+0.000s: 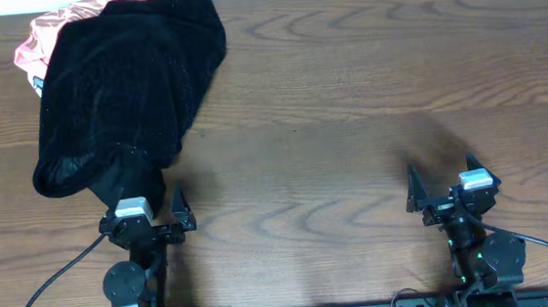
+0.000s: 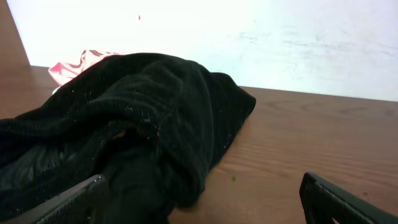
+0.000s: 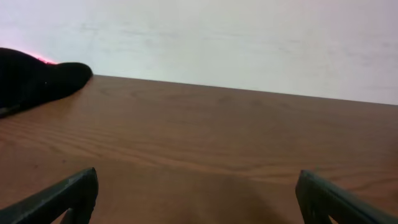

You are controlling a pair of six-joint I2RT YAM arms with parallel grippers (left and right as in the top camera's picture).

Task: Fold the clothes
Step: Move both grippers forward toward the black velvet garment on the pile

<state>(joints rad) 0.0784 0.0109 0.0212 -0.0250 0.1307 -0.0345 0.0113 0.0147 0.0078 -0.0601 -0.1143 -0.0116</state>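
Table (image 1: 367, 87): wood-grain, carrying all items.

Clothes (image 1: 131, 76): bunched in a heap at the far left of the table. No hem or sleeve is laid out. The near edge reaches down to the left gripper (image 1: 147, 207).

Pink garment (image 1: 49, 34): partly buried under the heap's far side.

Left gripper: jaws spread wide, holding nothing.

Right gripper (image 1: 443, 181): jaws spread wide, empty, well apart from the clothes.

Risks, as judged:
- A blind pinch into the heap may catch several layers, or the pink garment too, and drag both.
- Fabric lying at the left finger could snag.
- The right arm has a long reach across.
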